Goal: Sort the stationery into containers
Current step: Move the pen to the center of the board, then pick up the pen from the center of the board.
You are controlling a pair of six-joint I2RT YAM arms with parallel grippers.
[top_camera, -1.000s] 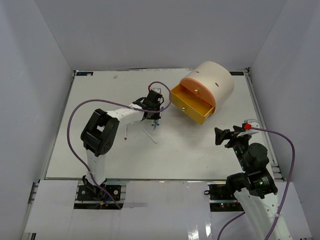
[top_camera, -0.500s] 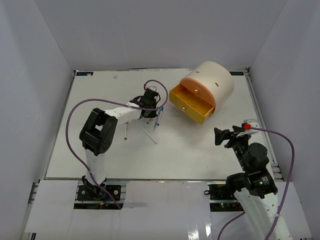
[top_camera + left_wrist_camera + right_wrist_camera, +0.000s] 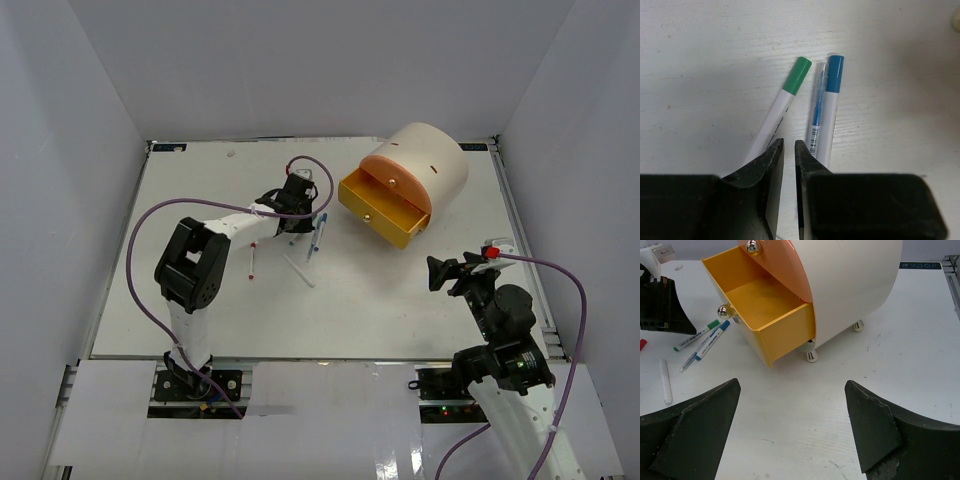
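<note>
Left gripper (image 3: 788, 145): low over the white table top (image 3: 180, 300), black fingers (image 3: 767, 165) drawn almost together with only a thin slit between them, nothing pinched. Just ahead of the fingertips lie three items of stationery: a white marker with a green cap (image 3: 785, 100), a white marker with a blue cap (image 3: 829, 110) and a thin clear blue pen (image 3: 816, 112). The blue pen lies against the blue-capped marker. The green-capped marker angles away from both, its caps-end near theirs.

Right gripper (image 3: 792, 385): held above the table at the right side, fingers spread wide, holding nothing.

Cream cylindrical organiser (image 3: 430, 165): stands at the far right of the table on small feet. Its yellow drawer (image 3: 765, 305) is pulled out towards the markers; the orange-pink drawer front (image 3: 785, 265) above it is closed.

Other stationery: a short white bar (image 3: 665, 380) and a thin pen with a red tip (image 3: 252, 260) lie on the table, apart from the three markers and well apart from the organiser
</note>
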